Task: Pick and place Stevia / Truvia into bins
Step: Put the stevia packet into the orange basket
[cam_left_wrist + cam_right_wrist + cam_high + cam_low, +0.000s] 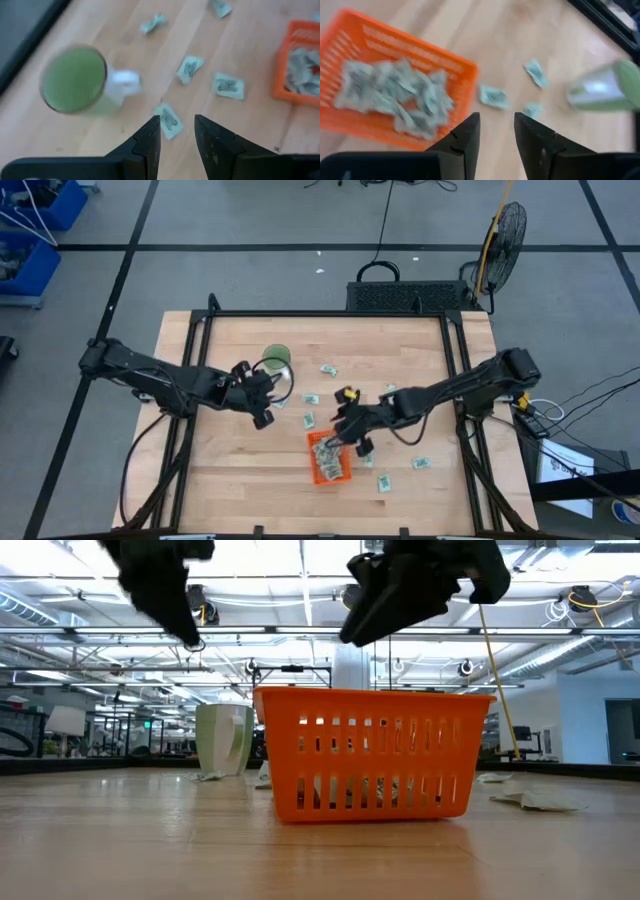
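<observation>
Right end effector [352,442] hangs open and empty just above the orange tray [329,470] of sachets [395,100]; left end effector [262,394], open, hovers beside the green mug [276,361].

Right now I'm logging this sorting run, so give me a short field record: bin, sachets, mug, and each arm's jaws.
bin: orange bin near the table's front centre, slotted walls, a pile of sachets inside
loose sachets: several still on the wood around the bin, e.g. one to its right
mug: green mug standing behind and left of the bin
left gripper: beside the mug, jaws open, empty, above a loose sachet
right gripper: over the bin's rear edge, jaws open, nothing held
</observation>
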{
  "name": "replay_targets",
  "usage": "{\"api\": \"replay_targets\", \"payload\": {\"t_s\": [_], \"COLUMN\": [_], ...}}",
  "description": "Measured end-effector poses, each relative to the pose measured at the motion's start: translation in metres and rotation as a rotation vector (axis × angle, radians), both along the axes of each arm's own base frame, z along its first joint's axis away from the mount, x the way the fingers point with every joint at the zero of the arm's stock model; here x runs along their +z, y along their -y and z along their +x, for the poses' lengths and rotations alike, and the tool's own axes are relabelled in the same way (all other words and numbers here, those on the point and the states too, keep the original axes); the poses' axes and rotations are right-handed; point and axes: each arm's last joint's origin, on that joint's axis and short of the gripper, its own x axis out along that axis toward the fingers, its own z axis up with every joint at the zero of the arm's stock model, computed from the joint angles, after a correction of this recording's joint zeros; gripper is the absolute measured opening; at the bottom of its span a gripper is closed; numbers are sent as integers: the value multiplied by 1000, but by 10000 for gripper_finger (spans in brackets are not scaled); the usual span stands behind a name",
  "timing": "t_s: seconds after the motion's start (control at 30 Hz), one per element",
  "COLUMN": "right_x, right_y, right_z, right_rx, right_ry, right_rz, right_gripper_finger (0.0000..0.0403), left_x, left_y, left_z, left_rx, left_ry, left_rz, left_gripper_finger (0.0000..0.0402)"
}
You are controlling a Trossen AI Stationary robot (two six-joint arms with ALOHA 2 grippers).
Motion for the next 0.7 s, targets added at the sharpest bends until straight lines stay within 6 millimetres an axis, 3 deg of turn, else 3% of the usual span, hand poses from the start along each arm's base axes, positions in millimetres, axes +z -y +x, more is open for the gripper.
{"api": "replay_targets", "payload": {"t_s": [0.3, 0.7], "right_x": [20, 19], "right_y": [31, 49], "right_z": [-18, -18], "right_rx": [-150, -223], "right_ry": [-39, -64], "right_rz": [53, 63], "right_gripper_finger": [116, 116], "left_x": [-74, -124], "left_y": [-3, -12], "left_z": [-1, -25], "left_rx": [153, 260], "left_ry": [170, 207], "left_rz": [-160, -238], "left_gripper_finger": [127, 127]}}
